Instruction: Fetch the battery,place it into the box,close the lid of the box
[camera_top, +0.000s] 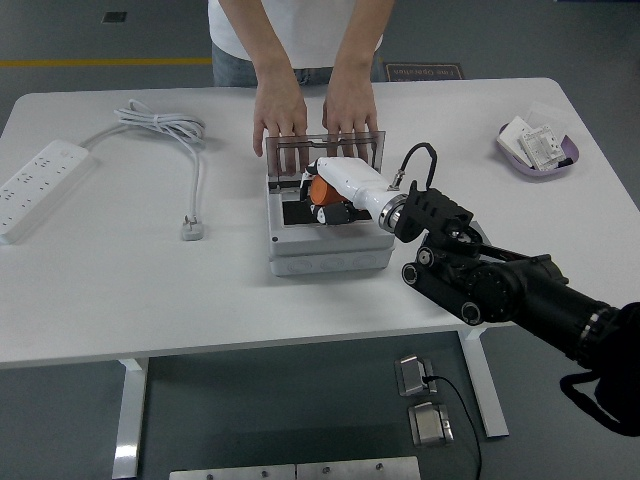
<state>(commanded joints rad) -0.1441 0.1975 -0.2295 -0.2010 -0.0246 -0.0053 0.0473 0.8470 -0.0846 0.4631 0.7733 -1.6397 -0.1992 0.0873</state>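
Observation:
A grey box (325, 255) stands at the table's middle, its clear lid (325, 150) held upright by a person's two hands (278, 120). My right hand (325, 195), white with black fingers, is inside the open box and shut on an orange battery (322, 188). The battery sits low over the box's dark interior (293, 213). The black right arm (500, 290) comes in from the lower right. The left arm is out of view.
A white power strip (40, 185) lies at the far left with its cable (165, 128) and plug (193, 229). A purple dish (540, 150) with white parts sits at the far right. The person stands at the table's far side.

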